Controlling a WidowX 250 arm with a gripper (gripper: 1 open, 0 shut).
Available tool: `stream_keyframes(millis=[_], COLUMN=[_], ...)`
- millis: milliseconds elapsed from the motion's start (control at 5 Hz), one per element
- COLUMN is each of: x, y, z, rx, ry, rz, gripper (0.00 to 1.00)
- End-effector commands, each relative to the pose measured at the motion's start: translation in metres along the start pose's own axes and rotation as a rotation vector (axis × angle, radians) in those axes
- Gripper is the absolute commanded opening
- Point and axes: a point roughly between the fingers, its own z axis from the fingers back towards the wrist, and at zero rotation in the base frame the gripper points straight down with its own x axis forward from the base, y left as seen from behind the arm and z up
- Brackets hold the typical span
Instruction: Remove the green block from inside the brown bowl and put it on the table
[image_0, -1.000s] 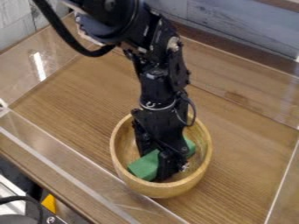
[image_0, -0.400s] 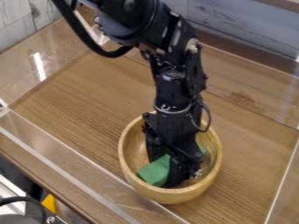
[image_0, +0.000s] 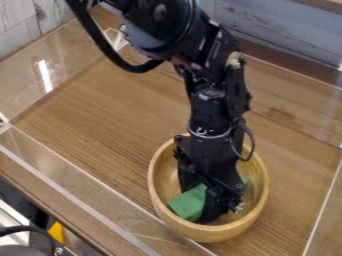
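The black pincer (image_0: 214, 197) reaches down into the round tan wooden bowl (image_0: 247, 222) on the brown wood-grain tabletop (image_0: 107, 115), partly closed around the bright green block (image_0: 191, 202) inside it.

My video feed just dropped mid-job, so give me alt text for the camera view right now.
The black robot arm reaches almost straight down into the brown bowl, its hand closed around the green block, which sits tilted inside the bowl. The bowl rests near the front of the wood-grain table, close to the clear acrylic wall.
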Motion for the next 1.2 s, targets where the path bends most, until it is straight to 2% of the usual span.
stream_keyframes(millis=[0,400,800,1000], x=[-0.004,0.002,0.003,0.007], y=[0.001,0.010,0.000,-0.001], z=[0.004,0.016,0.037,0.027], rx=[-0.001,-0.006,-0.015,-0.014], ry=[0.001,0.002,-0.012,-0.011], rz=[-0.018,-0.018,0.011,-0.007], gripper=[0.00,0.00,0.00,0.00])
